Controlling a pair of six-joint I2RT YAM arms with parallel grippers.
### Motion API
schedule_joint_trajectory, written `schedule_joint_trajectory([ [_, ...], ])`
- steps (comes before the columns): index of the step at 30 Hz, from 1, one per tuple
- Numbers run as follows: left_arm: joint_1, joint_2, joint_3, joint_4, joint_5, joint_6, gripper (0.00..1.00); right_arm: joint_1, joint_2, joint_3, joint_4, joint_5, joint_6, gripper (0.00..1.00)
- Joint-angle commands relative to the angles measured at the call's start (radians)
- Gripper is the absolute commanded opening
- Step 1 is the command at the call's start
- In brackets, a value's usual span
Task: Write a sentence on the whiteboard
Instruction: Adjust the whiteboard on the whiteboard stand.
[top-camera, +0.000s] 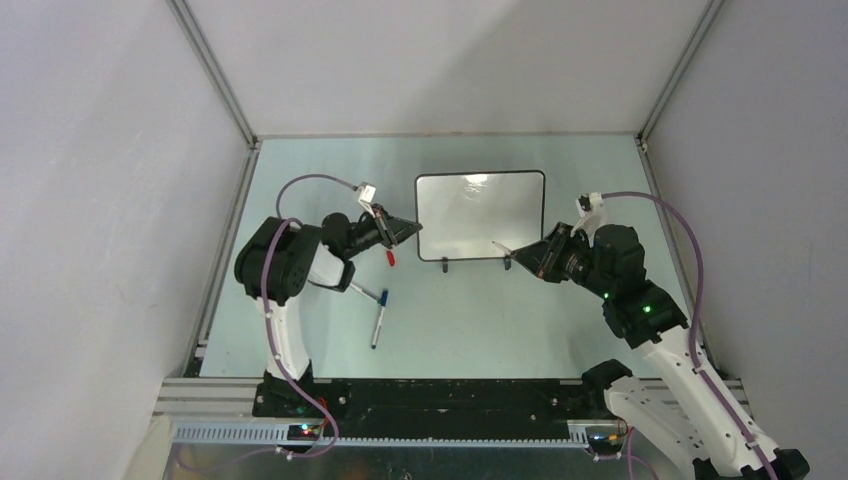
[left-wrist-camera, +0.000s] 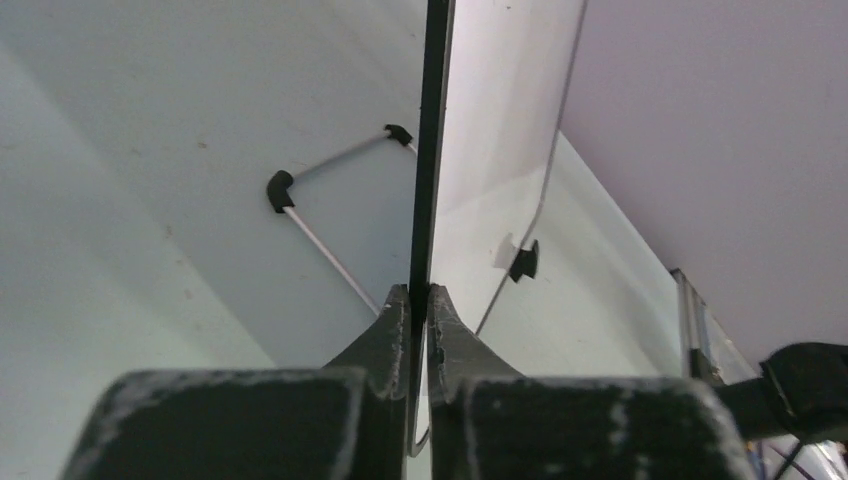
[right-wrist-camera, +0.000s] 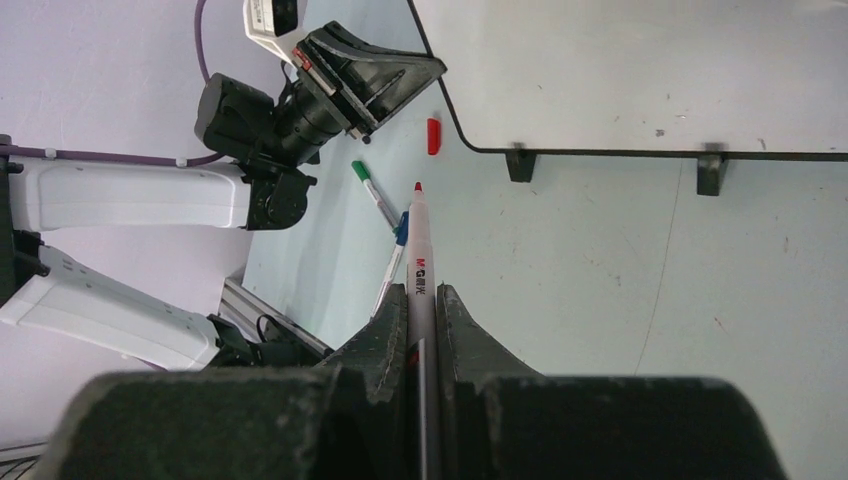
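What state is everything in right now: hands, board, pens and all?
whiteboard: standing, blank.
left hand: shut on the whiteboard's edge.
right hand: shut on the red marker.
red marker: uncapped, tip off the board.
red cap: loose on the table.
blue marker, green marker: lying on the table.

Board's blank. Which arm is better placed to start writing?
Right. The right gripper is shut on the uncapped red marker, near the lower right corner of the whiteboard. The left gripper is clamped on the whiteboard's left edge, steadying it, and holds no pen.
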Motion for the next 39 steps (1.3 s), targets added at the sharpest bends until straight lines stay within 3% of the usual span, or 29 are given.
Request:
schedule_joint_trajectory([
  [1,-0.004,0.016,0.025,0.077,0.084,-0.034,0.01,-0.003,-0.001,0.001,0.039,-0.017,0.004,0.00],
  [24,-0.012,-0.153,-0.276,0.192,0.091,-0.015,0.00,0.006,-0.057,0.001,-0.022,0.011,0.034,0.00],
  [25,-0.013,-0.158,-0.280,0.190,0.078,-0.011,0.04,0.006,-0.060,0.000,-0.022,0.012,0.032,0.00],
  [26,-0.014,-0.162,-0.281,0.190,0.070,-0.010,0.19,0.007,-0.062,0.001,-0.023,0.012,0.030,0.00],
  [27,-0.014,-0.161,-0.279,0.188,0.058,-0.011,0.29,0.007,-0.067,0.000,-0.024,0.009,0.021,0.00],
  [28,-0.014,-0.157,-0.271,0.188,0.054,-0.013,0.46,0.007,-0.069,-0.001,-0.024,0.007,0.017,0.00],
  [30,-0.014,-0.146,-0.251,0.185,0.048,-0.020,0.61,0.007,-0.073,-0.002,-0.029,0.002,-0.001,0.00],
  [34,-0.016,-0.157,-0.251,0.192,0.025,-0.029,0.73,0.006,-0.086,-0.003,-0.032,-0.037,-0.061,0.00],
  [39,-0.040,-0.287,-0.333,0.192,-0.050,-0.015,0.83,-0.006,-0.118,-0.004,-0.062,-0.078,-0.149,0.00],
])
